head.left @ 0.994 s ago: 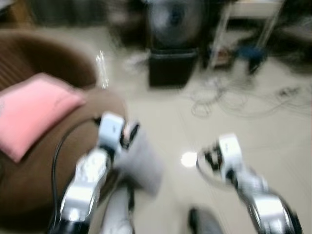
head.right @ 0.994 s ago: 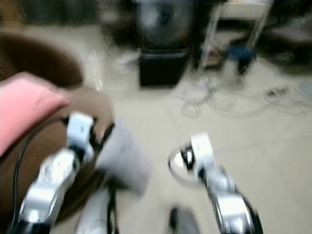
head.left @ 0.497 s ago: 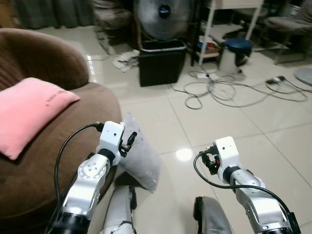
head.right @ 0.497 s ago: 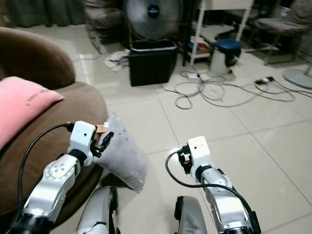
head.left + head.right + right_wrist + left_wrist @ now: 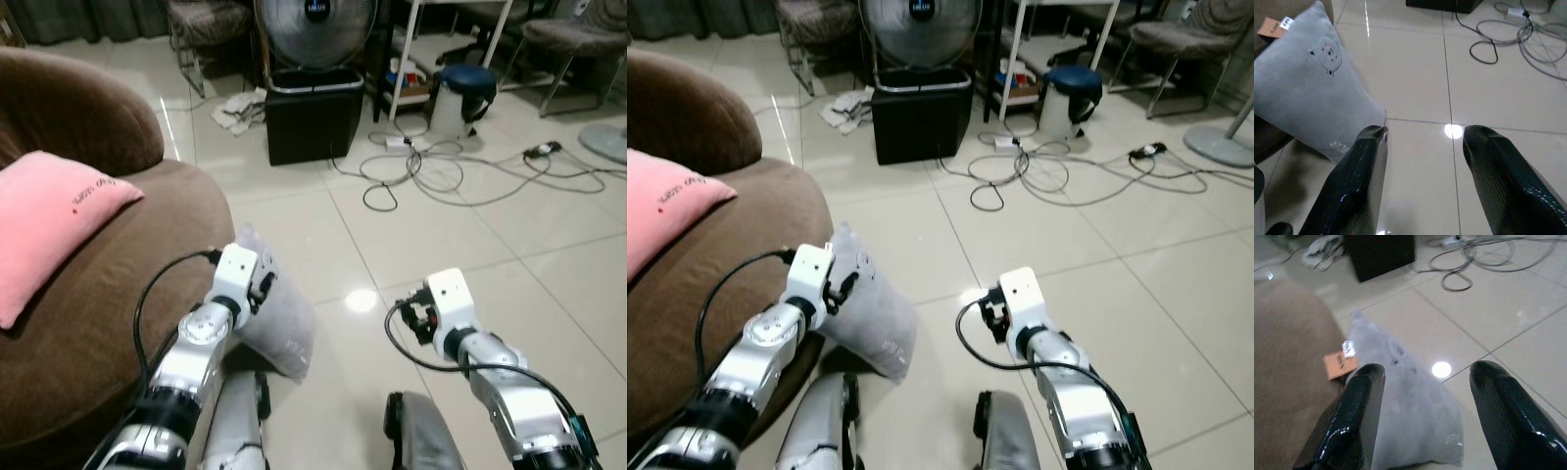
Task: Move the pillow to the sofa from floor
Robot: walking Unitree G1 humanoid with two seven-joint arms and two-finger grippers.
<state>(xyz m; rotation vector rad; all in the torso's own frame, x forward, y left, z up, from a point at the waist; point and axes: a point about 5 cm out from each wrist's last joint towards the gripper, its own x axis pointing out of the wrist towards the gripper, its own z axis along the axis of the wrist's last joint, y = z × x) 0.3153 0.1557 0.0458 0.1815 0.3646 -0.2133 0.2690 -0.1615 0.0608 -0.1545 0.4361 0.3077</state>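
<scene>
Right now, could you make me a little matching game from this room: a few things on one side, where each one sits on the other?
Things:
1. grey pillow
2. pink pillow
3. black bin
4. left pincer

Places:
A. on the brown sofa
B. on the floor, leaning against the sofa's side
C. in front of the standing fan
D. open, just above the grey pillow

Pairs: 1-B, 2-A, 3-C, 4-D
</scene>
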